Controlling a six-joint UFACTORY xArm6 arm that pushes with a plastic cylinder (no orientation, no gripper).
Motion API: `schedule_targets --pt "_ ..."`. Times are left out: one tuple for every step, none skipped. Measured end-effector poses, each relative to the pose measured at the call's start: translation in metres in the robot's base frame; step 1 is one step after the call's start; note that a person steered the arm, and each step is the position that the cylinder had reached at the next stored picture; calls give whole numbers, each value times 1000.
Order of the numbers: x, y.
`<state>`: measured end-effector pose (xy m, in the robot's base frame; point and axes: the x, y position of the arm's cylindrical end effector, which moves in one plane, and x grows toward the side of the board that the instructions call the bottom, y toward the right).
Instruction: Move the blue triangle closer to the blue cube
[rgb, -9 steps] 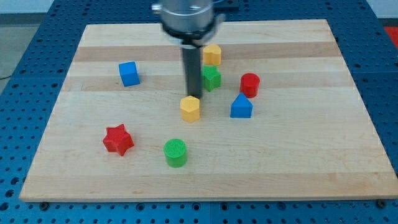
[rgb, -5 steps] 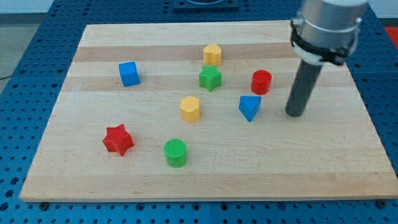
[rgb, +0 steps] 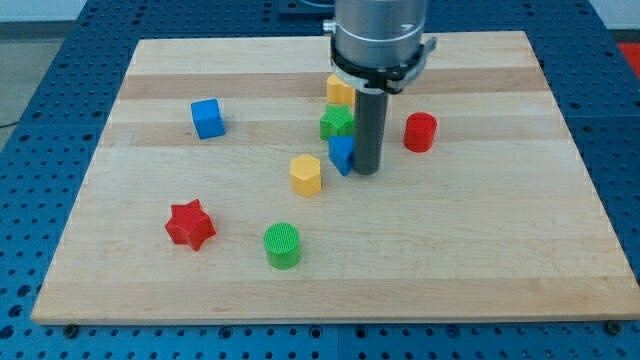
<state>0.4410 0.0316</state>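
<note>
Camera view: my tip (rgb: 366, 170) presses the right side of the blue triangle (rgb: 341, 155), just below the green star (rgb: 336, 122) at the wooden table's (rgb: 480, 260) centre; the blue cube (rgb: 207, 118) sits well apart toward the view's left. The rod carries no jaws and holds nothing. The triangle looks light, rigid and slippery, likely to pivot unless pushed squarely on a flat face.

A pale wooden surface (rgb: 150, 290) is being carried on a blue perforated base (rgb: 40, 120), and even light is being cast across both.
</note>
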Motion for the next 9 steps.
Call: schedule_targets --pt "-5 -32" --pt "-5 -60" --pt "-11 -47" --pt "-27 -25" --pt "-44 -40" --pt "-45 -83" --pt "-39 -96" --pt "-35 -103" --pt "-35 -120"
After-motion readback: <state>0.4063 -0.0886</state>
